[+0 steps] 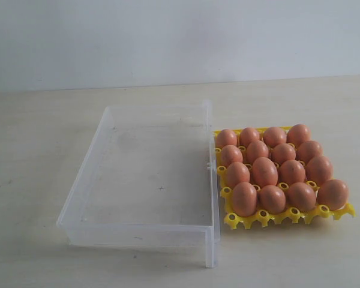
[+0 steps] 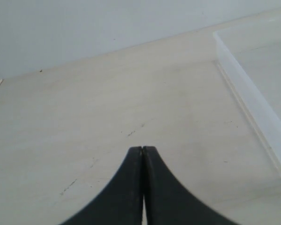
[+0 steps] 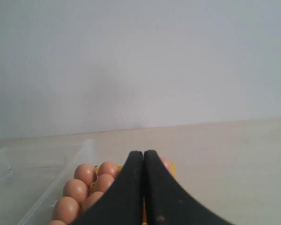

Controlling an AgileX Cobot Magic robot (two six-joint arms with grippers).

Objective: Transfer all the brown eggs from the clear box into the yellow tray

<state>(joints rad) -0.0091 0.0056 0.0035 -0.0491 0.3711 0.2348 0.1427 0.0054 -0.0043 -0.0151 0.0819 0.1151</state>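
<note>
Left claw (image 2: 142, 149): fingers pressed together tip to tip, nothing between them, hanging over bare bench (image 2: 107, 117).
Right claw (image 3: 143, 153): also closed and empty, pointing over the egg rows toward the back wall.
Both claws in the exterior view: neither one shows, so I judge my arms are pulled back from the work.
Nearest to the left claw: one low wall of the clear box (image 2: 253, 103), near but apart from my fingertips.
Nearest to the right claw: the brown eggs (image 3: 76, 190), just past my fingertips and lower down, with the clear box beside them.
Brown eggs (image 1: 264, 171): all in the yellow tray (image 1: 270, 217), four rows deep, and every cup I can see is filled.
Yellow tray: at 3 o'clock of the clear box, hard against its wall. I cannot tell whether they touch.
Clear box (image 1: 138, 234): its floor is bare, with no egg visible through the plastic.
Step in hand: my judgement is that the moving is done and only a check and a clean withdrawal are left.
How to do it well: look over the box corners at 7 and 11 o'clock, where glare could hide a shell. Lift the right claw straight up before swinging it away, so it clips no egg top. Steer the left claw wide of the box rim.
Risk: the tray is light and openwork, so a nudge could rock the eggs along its 6 o'clock edge.
</note>
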